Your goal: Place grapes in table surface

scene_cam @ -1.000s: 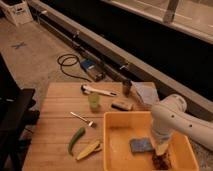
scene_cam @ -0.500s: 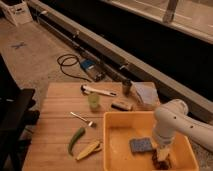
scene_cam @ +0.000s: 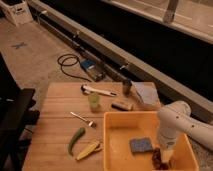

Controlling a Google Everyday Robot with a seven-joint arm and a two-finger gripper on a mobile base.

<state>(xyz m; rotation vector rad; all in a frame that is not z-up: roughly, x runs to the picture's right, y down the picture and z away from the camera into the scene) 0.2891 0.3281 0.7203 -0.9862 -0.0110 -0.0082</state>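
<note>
The grapes [scene_cam: 159, 159], a small dark brownish cluster, lie in the near right corner of the yellow bin [scene_cam: 120, 125], right of a blue sponge [scene_cam: 140, 145]. My gripper [scene_cam: 165, 156] reaches straight down into the bin from the white arm [scene_cam: 175, 122] and sits on or right at the grapes, partly hiding them. The table surface [scene_cam: 55, 130] of light wooden planks lies to the left of the bin.
On the table lie a green pepper [scene_cam: 76, 140], a corn cob [scene_cam: 88, 149], a spoon [scene_cam: 82, 119], a green cup [scene_cam: 94, 101], a white-handled tool [scene_cam: 100, 91], a dark bar [scene_cam: 122, 105], a dark can [scene_cam: 127, 87] and a grey cloth [scene_cam: 146, 94]. A cable and blue box [scene_cam: 89, 67] lie on the floor behind.
My gripper has gone lower into the bin's near right corner, down onto the grapes. The table objects have not moved.
</note>
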